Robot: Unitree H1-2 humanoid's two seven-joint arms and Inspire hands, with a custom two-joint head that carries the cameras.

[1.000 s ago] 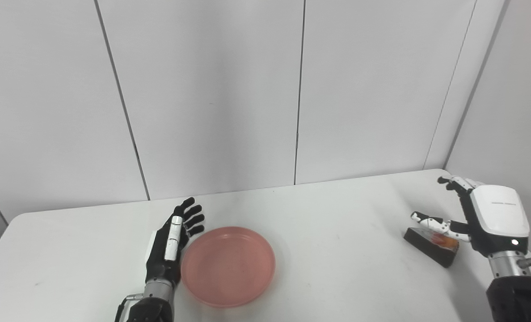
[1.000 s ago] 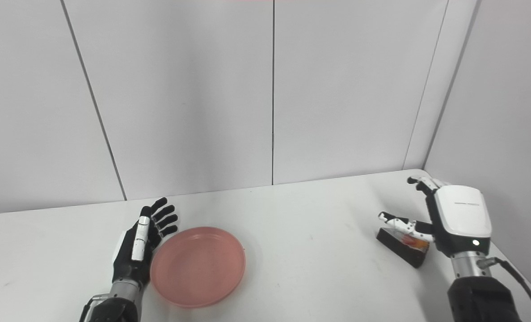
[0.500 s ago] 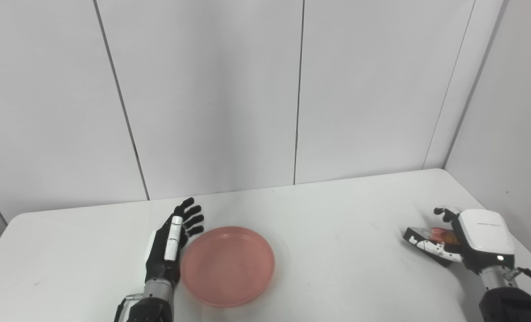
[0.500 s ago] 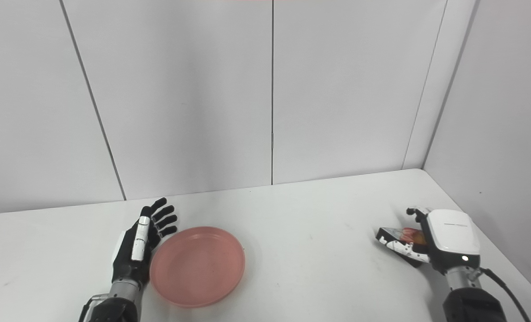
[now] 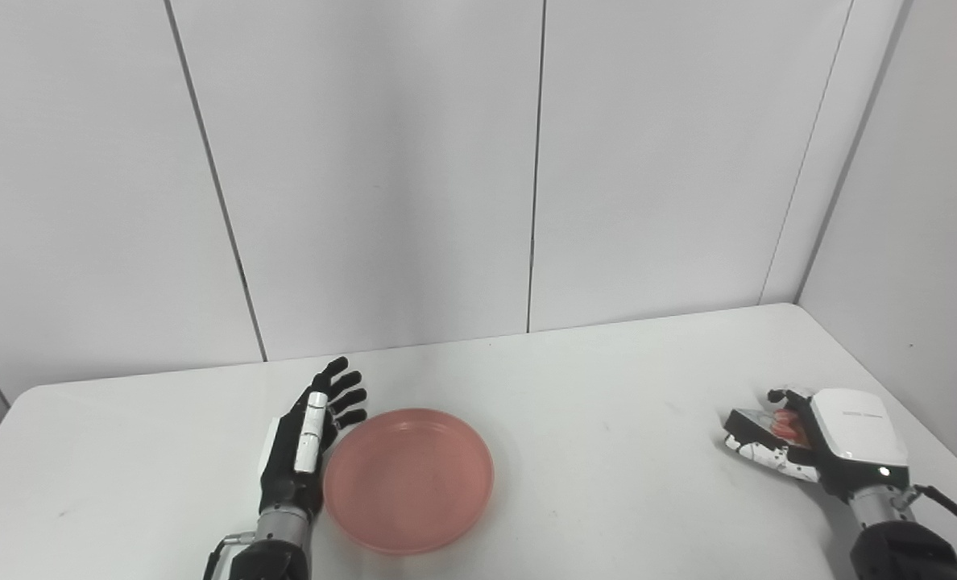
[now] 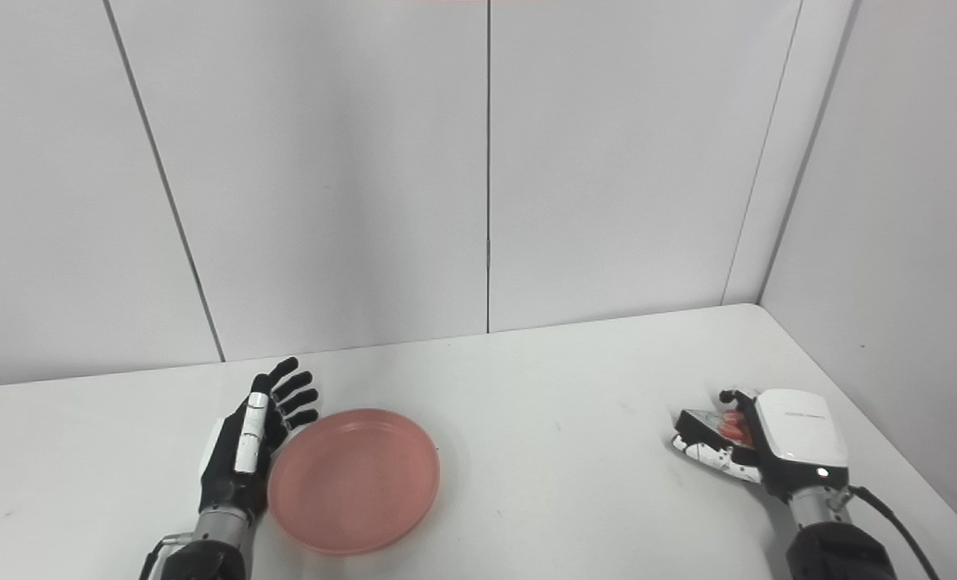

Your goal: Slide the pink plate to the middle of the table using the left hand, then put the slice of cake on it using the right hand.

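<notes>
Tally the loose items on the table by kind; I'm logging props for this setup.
Pink plate: 1
Slice of cake: 1, gripped in the right robot hand
Total: 2
The left robot hand rests open beside the plate.

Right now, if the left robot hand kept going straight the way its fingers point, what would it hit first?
Probably nothing on the white table. The black left robot hand points away, beside the round pink plate, so the grey panelled wall seems first, though depth is uncertain.
</notes>
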